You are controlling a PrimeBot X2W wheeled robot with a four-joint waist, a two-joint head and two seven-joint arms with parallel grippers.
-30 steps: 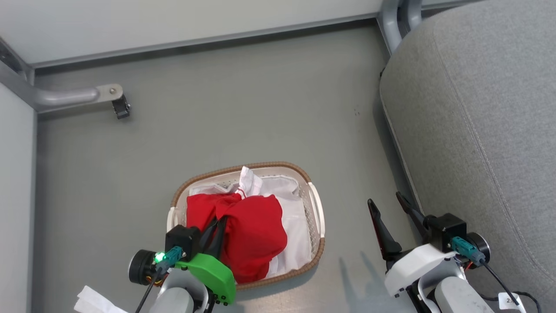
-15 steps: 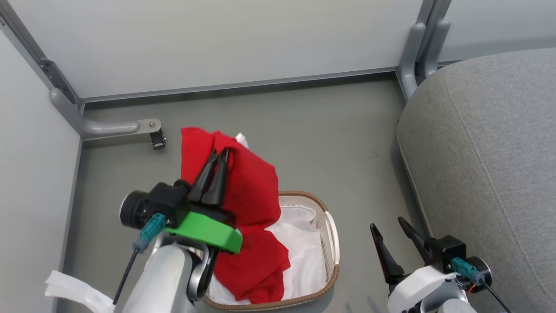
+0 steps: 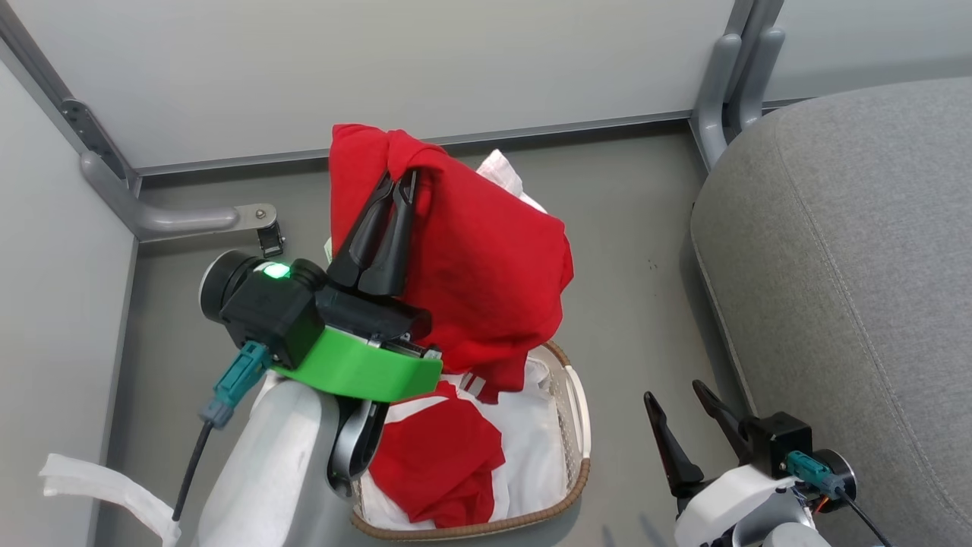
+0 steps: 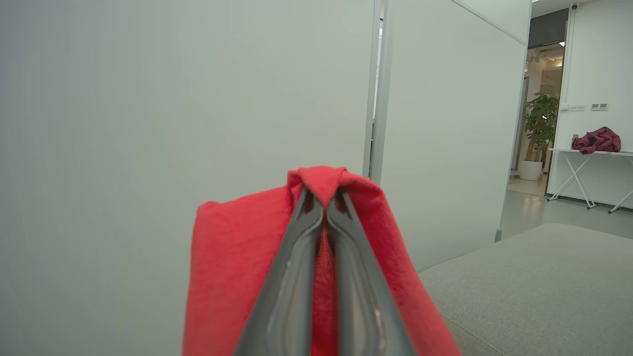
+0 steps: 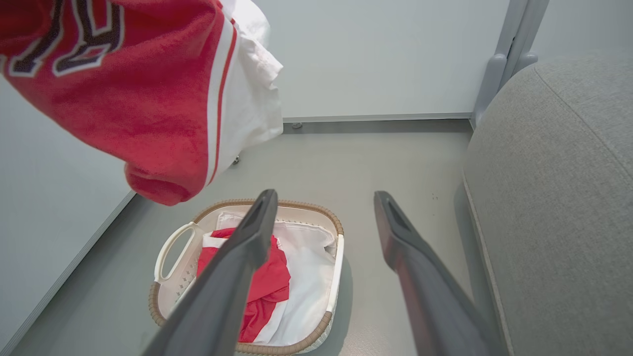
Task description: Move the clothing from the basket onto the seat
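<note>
From where I stand, the left gripper point(image 3: 402, 182) holds a soft bright red fabric garment with white panels and stripes point(image 3: 486, 258) high above the small oval cream-white perforated plastic basket with a brown woven rim point(image 3: 583, 475). Its jaws are pinched tight on one fold near the top, and the rest hangs down in a loose bag. In the right wrist view the hem seems to clear the basket. A second red and white garment point(image 3: 440, 463) lies crumpled inside on the white cloth liner point(image 3: 539, 456). The large rounded grey upholstered seat point(image 3: 850, 266) is off to the robot's right, well apart from the hanging cloth, with bare grey floor point(image 3: 623, 228) between them. The right gripper point(image 3: 673, 391) sits low between basket and seat, jaws spread wide and holding nothing. I'd worry about the grip first. It has only a small bunch of fabric, so a quick swing towards the seat could tug the fold out and drop the garment on the floor. The low hem could also snag the rim or a handle and drag the light basket along. It might catch on the open right gripper, which stands right in its path. And if it is let go over the seat's rounded edge, the cloth may simply slide off.
</note>
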